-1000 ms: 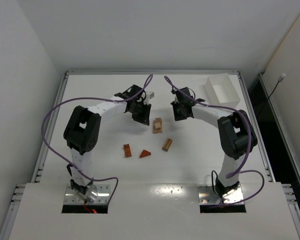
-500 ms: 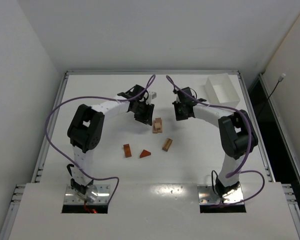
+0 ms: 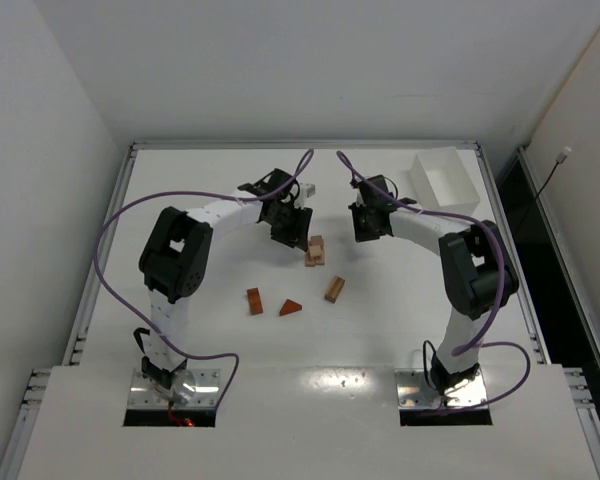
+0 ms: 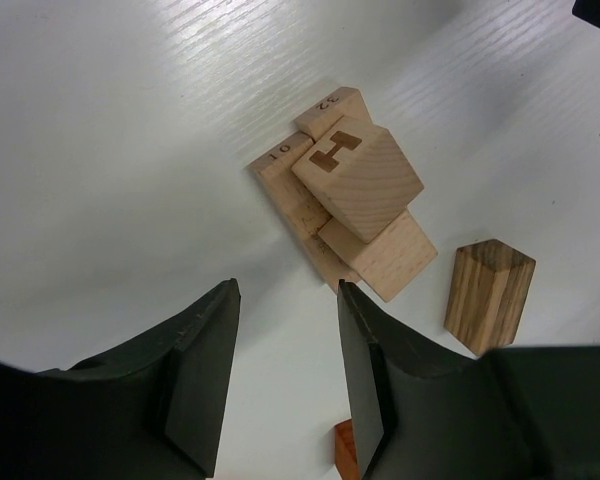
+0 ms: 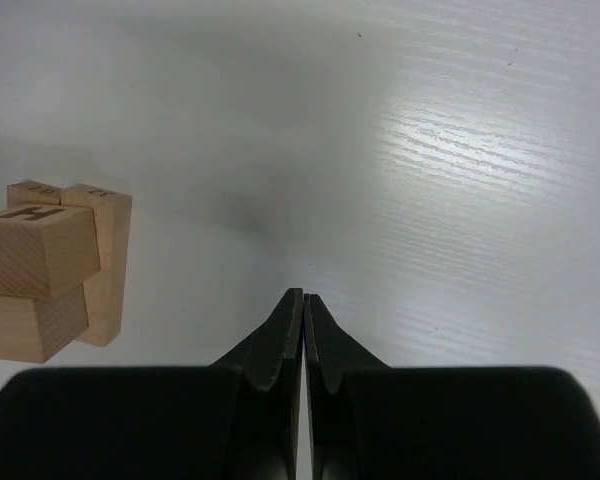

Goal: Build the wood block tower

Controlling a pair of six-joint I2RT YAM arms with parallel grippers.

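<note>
Three loose wood blocks lie on the counter in the lower middle of the top view: a reddish-brown brick, a reddish-brown wedge and a striped brown block. None has moved since the earlier frames.

The tower sits just above them, mid-frame. It is a low stack, all tan. In the left wrist view the tower shows flat numbered pieces at the bottom and a cube with an H mark on top, turned askew. The striped brown block lies on its side at its lower right, close by but apart. The tower's position is unchanged too.

The left hand is just up-left of the tower. It has crept right toward the tower over the last second, and the arm's elbow has moved right with it. In the wrist view the left hand has its fingers partly open with nothing between them. The tower is beyond the tips, not touched.

The right hand is up-right of the tower and has drifted slightly right, away from it. In its wrist view the right hand has its fingers pressed together and holds nothing. The tower is at the left edge of that view, well apart.

A white box sits in the upper right of the top view and has not moved.
</note>
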